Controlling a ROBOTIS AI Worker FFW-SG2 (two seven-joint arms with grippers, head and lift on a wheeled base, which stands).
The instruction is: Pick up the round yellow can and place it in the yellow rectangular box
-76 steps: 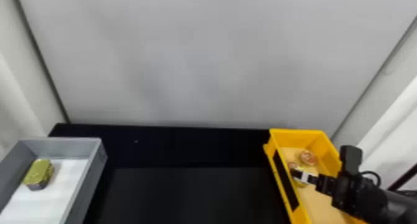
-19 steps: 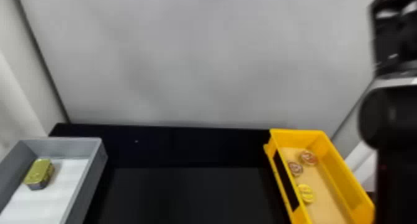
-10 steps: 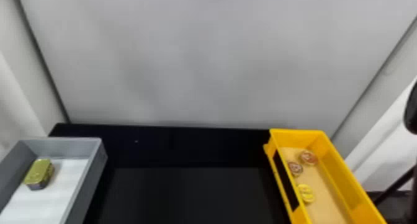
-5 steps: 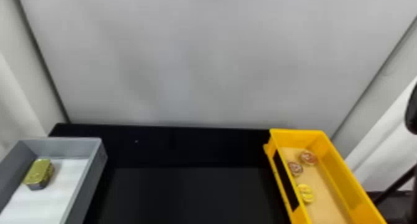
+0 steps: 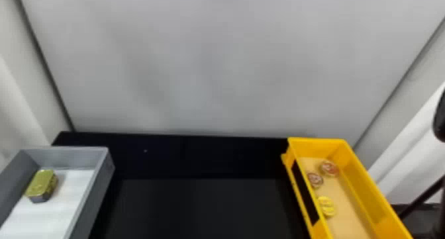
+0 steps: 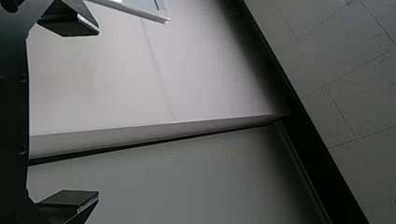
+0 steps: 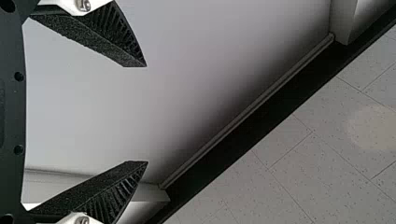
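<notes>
a: so is the round yellow can in? looks like it's lying in the yellow rectangular box by the tabletop's right edge, next to the box's left wall.

b: yep, i'd call it done. left gripper and right gripper both have their fingers apart, nothing between them.

a: anything left to mess up?

b: only a needless regrab imo. swing the right one back in low and it could clip the wall or shove the can into the two reddish cans.
</notes>
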